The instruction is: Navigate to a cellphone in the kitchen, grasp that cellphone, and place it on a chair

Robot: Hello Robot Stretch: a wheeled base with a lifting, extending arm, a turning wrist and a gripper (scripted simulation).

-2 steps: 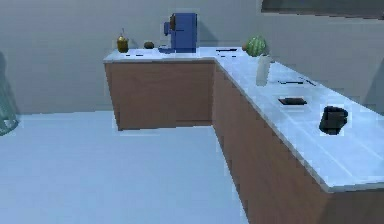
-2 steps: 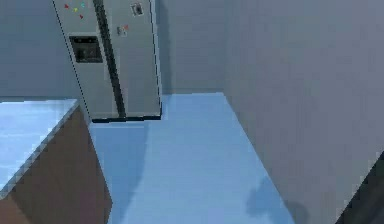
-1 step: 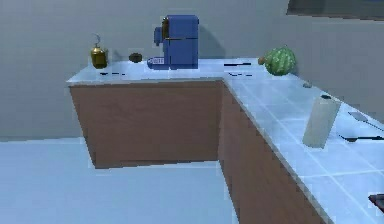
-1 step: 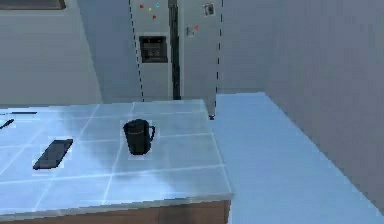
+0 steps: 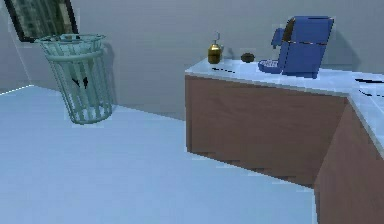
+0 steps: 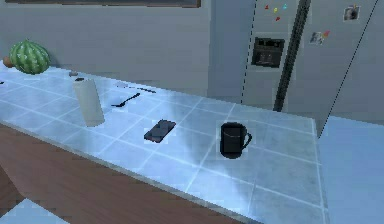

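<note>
Over to the arm side view, and the tall grey fridge (image 6: 290,50) stands behind the mug, past the far edge of the tiled surface (image 6: 290,175). That surface stretches wide across the shot, and the dark mug (image 6: 234,140) on it is our marker. Far off to the mug's left, at the back, sits a striped green watermelon (image 6: 30,56). Closer in, also left of the mug, a white paper roll (image 6: 90,102) stands upright.

And here's the prize: the cellphone (image 6: 159,130), a flat dark slab lying on the tiles near the mug's left, between mug and roll and touching neither. Its long axis runs on a diagonal, with the far end angled toward the mug's side and the near end away from it. A few thin dark utensils (image 6: 127,98) lie beyond the phone, farther from the mug.

As for the jaws, I cannot tell their state from these shots. My read is that this is the line-up stage, with the grasp not yet made. The reach should go out on the phone's side of the mug, with the wrist turned so the jaws straddle the phone's short width, across that diagonal. The mug is the one thing to avoid clipping.
</note>
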